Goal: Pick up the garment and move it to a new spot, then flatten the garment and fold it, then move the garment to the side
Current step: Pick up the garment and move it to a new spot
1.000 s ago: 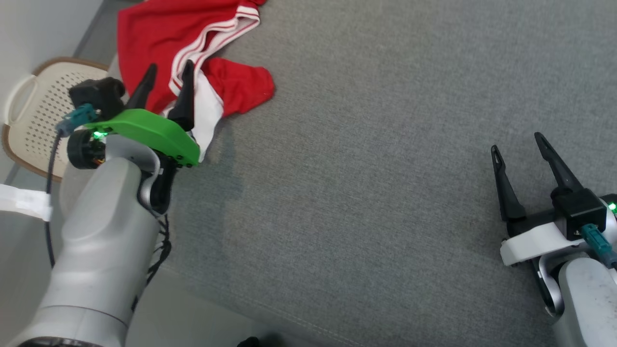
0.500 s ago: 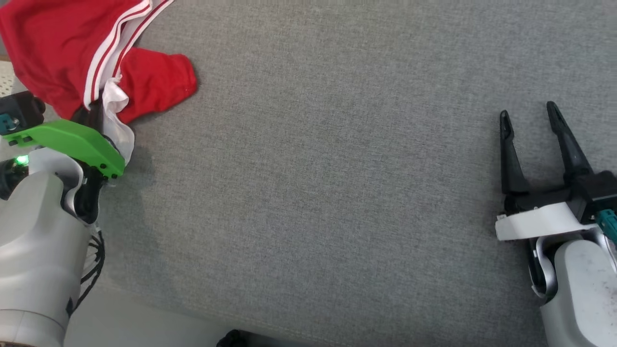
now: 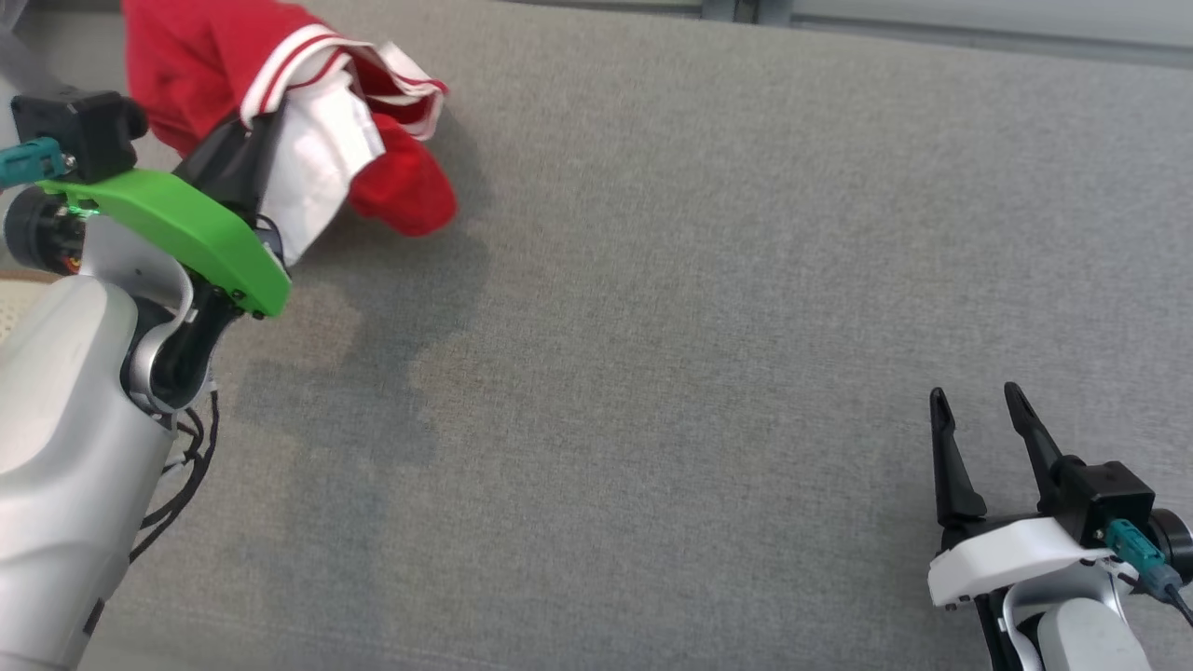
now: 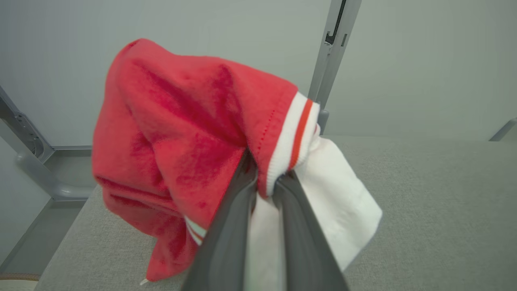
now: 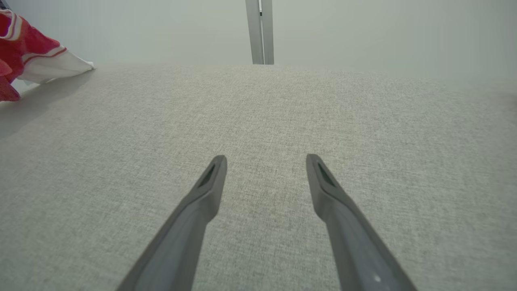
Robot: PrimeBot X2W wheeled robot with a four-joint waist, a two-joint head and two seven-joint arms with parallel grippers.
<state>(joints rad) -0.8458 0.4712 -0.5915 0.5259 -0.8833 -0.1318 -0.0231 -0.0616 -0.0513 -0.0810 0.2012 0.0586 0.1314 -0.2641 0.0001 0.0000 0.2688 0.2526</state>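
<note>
In the head view, the left claw (image 3: pixel 256 140) is clamped on the red-and-white garment (image 3: pixel 186 65) at the far left of the grey desk (image 3: pixel 699 326). The cloth is bunched around its fingers, and a red lobe hangs towards the surface. Whether that lobe touches the desk is hard to tell. The right claw (image 3: pixel 974 401) sits at the lower right, well apart, with its fingers spread and nothing between them.

The left wrist view shows the two fingers pinching a striped hem and some white fabric, with the red bulk draped over the tips.

In the right wrist view, the spread fingers hover over bare desk, and the garment shows at the far left edge.

To do the carry well, I would lift until the hanging lobe is off the surface. Then I would swing towards the open middle of the desk, pinching firmly until the bulk settles.
</note>
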